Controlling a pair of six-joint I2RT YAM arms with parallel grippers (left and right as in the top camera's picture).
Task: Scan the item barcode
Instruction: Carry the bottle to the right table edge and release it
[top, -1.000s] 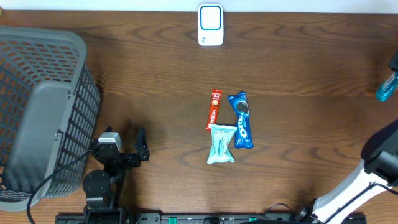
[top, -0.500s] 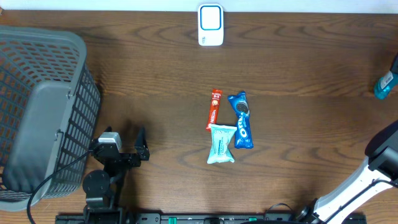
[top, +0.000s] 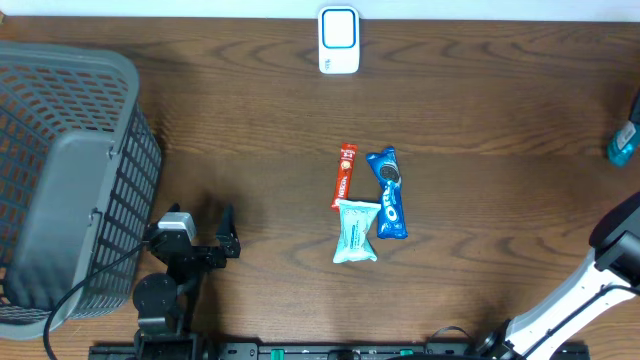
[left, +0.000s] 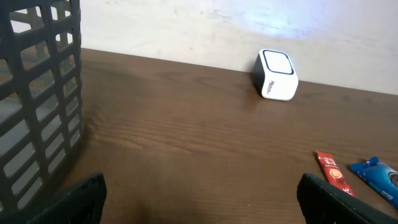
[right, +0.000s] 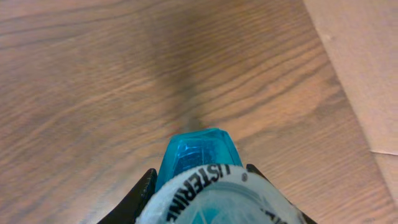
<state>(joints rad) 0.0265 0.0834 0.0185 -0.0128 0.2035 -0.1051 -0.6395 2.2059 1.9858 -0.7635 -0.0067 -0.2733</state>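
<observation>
A teal Listerine bottle (right: 198, 152) with a white label fills the bottom of the right wrist view, and my right gripper (right: 199, 176) is shut on it above the wood. In the overhead view the bottle (top: 622, 143) pokes in at the far right edge. Its barcode does not show. The white scanner (top: 339, 40) with a blue-framed window stands at the table's far edge, and the left wrist view shows the scanner (left: 277, 74) too. My left gripper (top: 229, 232) rests open at the lower left, nothing between its fingers (left: 326, 198).
A red stick pack (top: 344, 176), a blue Oreo pack (top: 388, 192) and a pale teal pack (top: 356, 231) lie together mid-table. A grey mesh basket (top: 60, 180) fills the left side. A tan surface (right: 367, 56) borders the table on the right.
The bottle has shifted slightly at the right edge of the overhead view, and the right arm has edged a little to the right. The left arm has not moved.
</observation>
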